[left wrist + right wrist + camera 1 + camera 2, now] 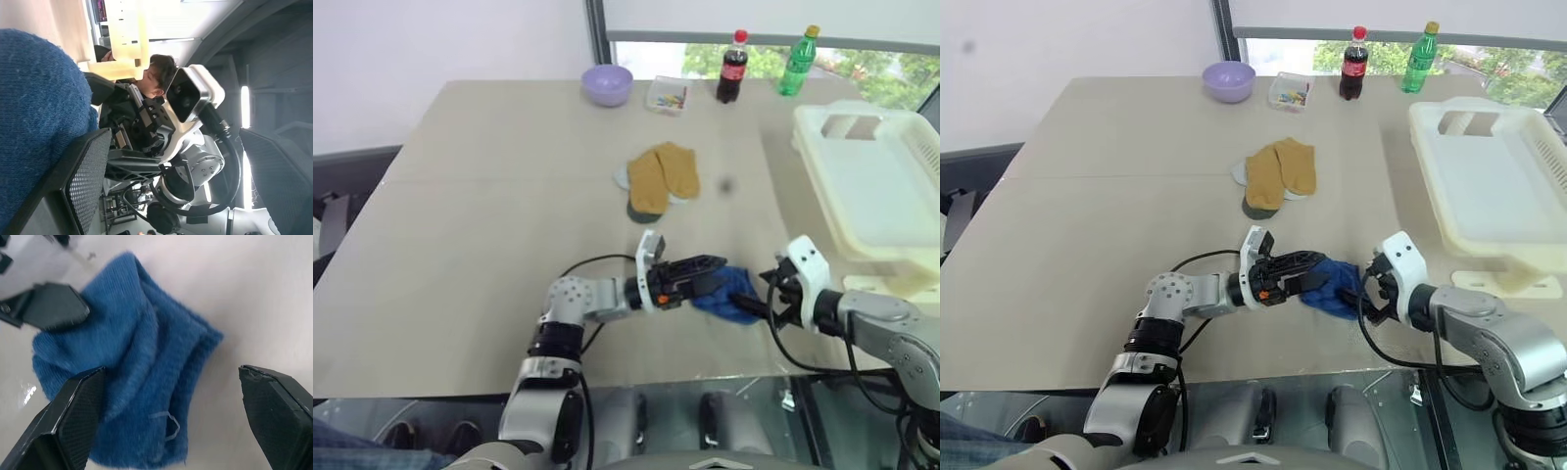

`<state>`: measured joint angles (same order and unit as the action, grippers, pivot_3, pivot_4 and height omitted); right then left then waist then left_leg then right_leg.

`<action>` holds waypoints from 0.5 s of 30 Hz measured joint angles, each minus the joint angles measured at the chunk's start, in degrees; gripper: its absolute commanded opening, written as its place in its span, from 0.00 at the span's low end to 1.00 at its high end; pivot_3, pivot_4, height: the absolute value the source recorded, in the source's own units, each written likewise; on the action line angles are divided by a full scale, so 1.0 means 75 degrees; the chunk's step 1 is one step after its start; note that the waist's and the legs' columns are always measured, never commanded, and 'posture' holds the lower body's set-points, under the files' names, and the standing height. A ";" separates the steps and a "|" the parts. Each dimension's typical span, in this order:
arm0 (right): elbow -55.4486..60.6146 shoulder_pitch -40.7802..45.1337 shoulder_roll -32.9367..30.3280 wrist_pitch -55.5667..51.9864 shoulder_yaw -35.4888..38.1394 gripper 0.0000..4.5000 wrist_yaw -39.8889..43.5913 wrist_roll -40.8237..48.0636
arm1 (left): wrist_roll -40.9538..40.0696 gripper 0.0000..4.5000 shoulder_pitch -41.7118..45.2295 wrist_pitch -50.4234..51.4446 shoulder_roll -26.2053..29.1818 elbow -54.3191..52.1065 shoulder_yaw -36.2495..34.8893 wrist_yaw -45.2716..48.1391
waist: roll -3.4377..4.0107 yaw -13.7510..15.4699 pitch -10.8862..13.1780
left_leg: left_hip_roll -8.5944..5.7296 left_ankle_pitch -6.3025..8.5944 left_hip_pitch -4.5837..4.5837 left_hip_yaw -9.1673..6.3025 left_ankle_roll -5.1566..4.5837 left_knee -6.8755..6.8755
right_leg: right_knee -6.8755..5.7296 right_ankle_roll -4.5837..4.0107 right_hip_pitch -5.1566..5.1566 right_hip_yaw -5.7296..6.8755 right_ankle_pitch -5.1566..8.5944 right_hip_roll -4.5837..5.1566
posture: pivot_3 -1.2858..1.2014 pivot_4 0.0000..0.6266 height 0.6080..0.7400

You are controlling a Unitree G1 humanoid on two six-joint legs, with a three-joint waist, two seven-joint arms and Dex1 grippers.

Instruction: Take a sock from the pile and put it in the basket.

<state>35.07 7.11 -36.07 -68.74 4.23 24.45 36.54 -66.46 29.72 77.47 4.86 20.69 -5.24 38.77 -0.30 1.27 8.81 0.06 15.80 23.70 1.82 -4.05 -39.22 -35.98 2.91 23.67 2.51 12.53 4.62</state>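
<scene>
Nearest you, the two hands meet low over the near edge of the tabletop (460, 225), with the blue sock (729, 294) lying bunched between them. Your left hand (705, 274) reaches across from the left, its fingers spread, and the sock sits against them, one finger lying over its top in the right wrist view; I cannot tell whether it has any real hold. Your right hand (171, 416) points down at the sock from the other side, fingers spread wide, straddling the bundle without touching it.

Working down in size: the basket (871, 186) stands beyond your right hand and out to its right, well apart from the sock. The pile (658, 181), now mustard-brown socks over a grey one, lies farther out from both hands, towards the middle of the tabletop.

You look to be in the pick-up step: the sock is off the pile but not yet secured. The next move calls for the right hand to come down and pinch the bundle firmly, the left to let go, then a lift and carry outward and right to the basket.
</scene>
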 measured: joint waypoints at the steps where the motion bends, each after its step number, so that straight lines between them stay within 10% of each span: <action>1: -0.0004 0.0003 0.0081 -0.0107 0.0020 0.99 -0.0059 0.0023 | 0.0005 1.00 -0.0019 0.0015 0.0000 -0.0021 -0.0032 0.0021 | 0.0000 -0.0012 0.0000 | 0.0001 0.0000 0.0000 0.0000 0.0000 0.0000 | 0.0000 0.0001 0.0000 -0.0001 -0.0001 -0.0001 | 0.52 0.24 1.00; 15: -0.0179 -0.0073 0.2373 -0.1465 0.1604 0.99 -0.0784 0.1198 | 0.0300 1.00 -0.0122 0.0055 -0.0071 -0.0277 -0.0174 0.0301 | -0.0001 -0.0067 -0.0006 | 0.0009 0.0001 -0.0009 0.0001 -0.0001 0.0001 | -0.0008 0.0002 -0.0001 -0.0005 -0.0002 -0.0011 | 0.52 0.24 1.00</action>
<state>33.73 6.56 -18.27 -79.73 16.26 18.57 45.52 -64.21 28.80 77.88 4.33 18.61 -6.55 41.03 -0.30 0.77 8.77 0.13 15.81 23.64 1.83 -4.06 -39.21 -36.04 2.92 23.67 2.47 12.52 4.54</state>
